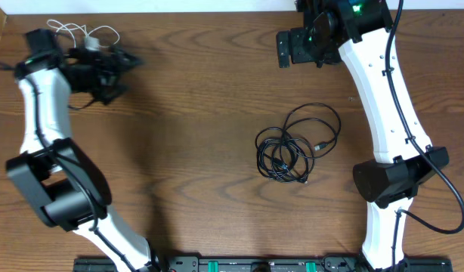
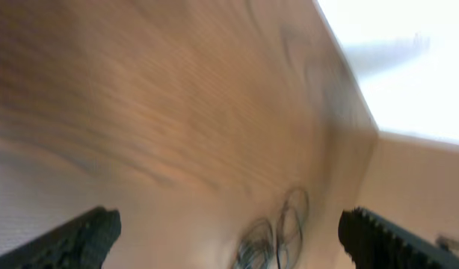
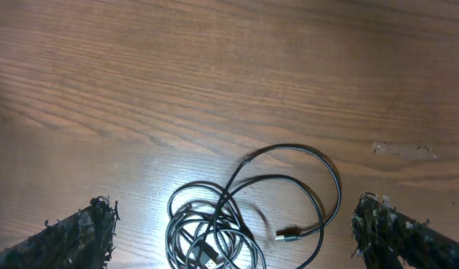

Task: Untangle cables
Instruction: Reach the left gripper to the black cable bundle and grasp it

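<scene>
Left arm stretches to the table's far-left corner, right arm to the far edge. Left gripper and right gripper both gape wide, empty. Black cables lie tangled right of centre; white cable lies near the left gripper.

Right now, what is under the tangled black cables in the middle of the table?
Only the brown wooden table shows through the loops of the black cables. Where the strands pile thickest, they cover the wood, so I cannot see whether anything small hides there.

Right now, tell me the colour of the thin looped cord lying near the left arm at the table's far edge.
White. The thin looped cord shows best in the overhead view.
</scene>
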